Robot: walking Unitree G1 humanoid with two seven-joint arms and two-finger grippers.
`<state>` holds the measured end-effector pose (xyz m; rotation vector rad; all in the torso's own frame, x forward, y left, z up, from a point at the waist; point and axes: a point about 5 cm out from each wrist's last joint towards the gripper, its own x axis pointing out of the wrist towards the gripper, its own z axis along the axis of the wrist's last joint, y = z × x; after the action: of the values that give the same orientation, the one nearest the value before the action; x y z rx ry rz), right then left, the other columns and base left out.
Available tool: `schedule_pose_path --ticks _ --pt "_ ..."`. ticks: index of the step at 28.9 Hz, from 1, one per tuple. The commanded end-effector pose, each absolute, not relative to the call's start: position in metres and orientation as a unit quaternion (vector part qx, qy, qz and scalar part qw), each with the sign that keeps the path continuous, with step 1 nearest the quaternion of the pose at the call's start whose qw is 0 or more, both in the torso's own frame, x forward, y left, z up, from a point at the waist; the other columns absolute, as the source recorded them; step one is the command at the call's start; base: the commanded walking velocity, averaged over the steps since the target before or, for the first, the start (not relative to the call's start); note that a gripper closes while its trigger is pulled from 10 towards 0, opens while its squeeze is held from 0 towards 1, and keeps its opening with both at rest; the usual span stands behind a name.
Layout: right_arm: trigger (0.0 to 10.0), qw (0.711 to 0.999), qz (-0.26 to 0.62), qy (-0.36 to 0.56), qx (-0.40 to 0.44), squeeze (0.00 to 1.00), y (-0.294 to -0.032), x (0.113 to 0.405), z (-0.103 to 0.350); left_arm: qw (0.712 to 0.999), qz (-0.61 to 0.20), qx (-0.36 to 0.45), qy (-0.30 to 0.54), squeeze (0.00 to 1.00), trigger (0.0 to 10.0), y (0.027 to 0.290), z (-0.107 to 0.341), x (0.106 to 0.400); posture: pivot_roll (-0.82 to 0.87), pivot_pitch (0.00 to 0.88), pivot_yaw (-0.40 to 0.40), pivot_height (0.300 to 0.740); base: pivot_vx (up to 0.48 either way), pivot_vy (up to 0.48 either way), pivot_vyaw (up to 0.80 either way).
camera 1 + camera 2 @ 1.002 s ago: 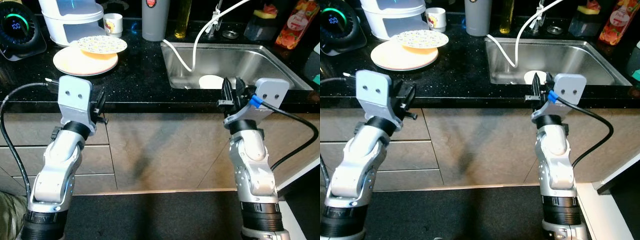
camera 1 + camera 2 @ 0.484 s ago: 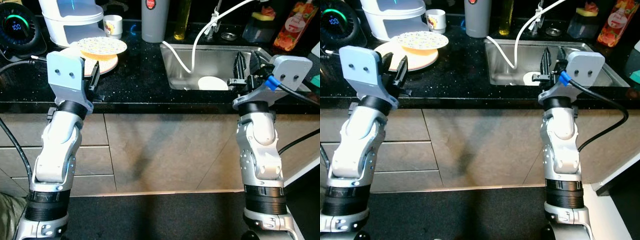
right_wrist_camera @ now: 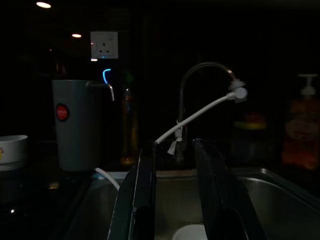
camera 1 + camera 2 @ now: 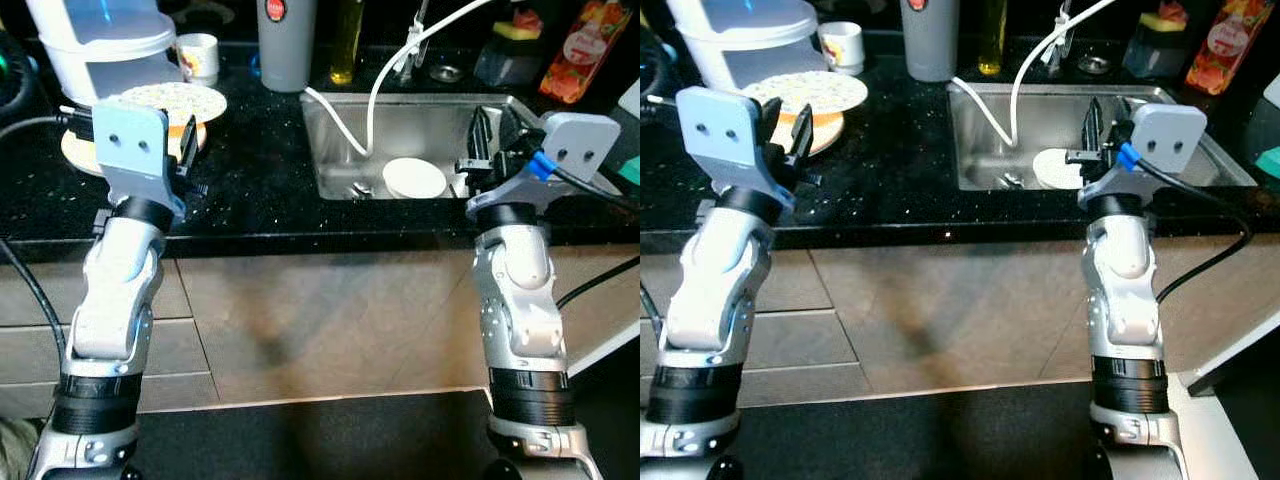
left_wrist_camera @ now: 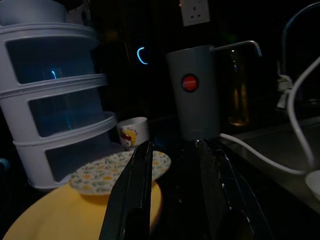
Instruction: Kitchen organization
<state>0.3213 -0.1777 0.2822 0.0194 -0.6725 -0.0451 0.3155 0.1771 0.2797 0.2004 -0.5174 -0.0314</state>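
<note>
A patterned plate (image 4: 170, 98) rests on a yellow plate (image 4: 825, 128) at the left of the black counter. My left gripper (image 4: 185, 150) is raised at the counter's front edge just before these plates, open and holding nothing. In the left wrist view the open fingers (image 5: 132, 200) point at the patterned plate (image 5: 107, 172) and a small cup (image 5: 132, 135). A white dish (image 4: 415, 178) lies in the steel sink (image 4: 420, 125). My right gripper (image 4: 495, 135) hovers over the sink's right front part, open and holding nothing.
A grey pitcher (image 4: 287, 40), an oil bottle (image 4: 345, 40) and a white stacked container (image 4: 100, 45) stand along the back. A white hose (image 4: 375, 90) hangs into the sink. A red bottle (image 4: 585, 45) stands at the back right. Cabinet fronts are below the counter.
Both arms rose further above counter height. The camera then shifted, so the whole scene slid a little left and down.
</note>
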Motion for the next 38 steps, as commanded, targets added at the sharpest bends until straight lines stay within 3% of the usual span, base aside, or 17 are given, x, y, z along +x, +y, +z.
schedule_pose_path --ticks 1,15,22,28,30,32,35,38 --pt "10.0 0.942 -0.024 -0.333 0.005 0.00 -0.179 0.321 0.283 0.961 -0.019 0.107 -0.255 0.00 10.0 0.176 0.279 0.316 0.14 0.054 -0.045 0.740 0.480 0.000 0.00" --pt "10.0 0.943 -0.023 -0.332 0.005 0.00 -0.179 0.322 0.282 0.961 -0.018 0.107 -0.256 0.00 10.0 0.176 0.279 0.318 0.14 0.056 -0.046 0.740 0.453 0.000 0.00" --pt "10.0 0.943 -0.023 -0.332 0.005 0.00 -0.179 0.322 0.282 0.962 -0.021 0.102 -0.254 0.00 10.0 0.175 0.279 0.317 0.14 0.056 -0.046 0.740 0.000 0.000 0.00" --pt "10.0 0.943 -0.022 -0.333 0.005 0.00 -0.179 0.322 0.283 0.962 -0.068 0.112 -0.238 0.00 10.0 0.168 0.280 0.315 0.14 0.058 -0.045 0.740 0.000 0.000 0.00" --pt "10.0 0.943 -0.021 -0.333 0.004 0.00 -0.178 0.322 0.283 0.955 -0.142 0.135 -0.220 0.00 10.0 0.164 0.287 0.308 0.15 0.062 -0.044 0.740 0.000 0.000 0.00" --pt "10.0 0.943 -0.021 -0.333 0.004 0.00 -0.178 0.322 0.283 0.953 -0.156 0.139 -0.218 0.00 10.0 0.163 0.289 0.306 0.15 0.062 -0.044 0.740 0.000 0.000 0.00" --pt "10.0 0.943 -0.018 -0.332 0.004 0.00 -0.177 0.322 0.283 0.939 -0.208 0.195 -0.194 0.00 10.0 0.175 0.300 0.298 0.16 0.068 -0.044 0.740 0.000 0.000 0.00" --pt "10.0 0.944 -0.005 -0.330 0.003 0.00 -0.175 0.323 0.283 0.920 -0.246 0.281 -0.121 0.00 10.0 0.216 0.322 0.294 0.18 0.072 -0.046 0.740 0.000 0.000 0.00"
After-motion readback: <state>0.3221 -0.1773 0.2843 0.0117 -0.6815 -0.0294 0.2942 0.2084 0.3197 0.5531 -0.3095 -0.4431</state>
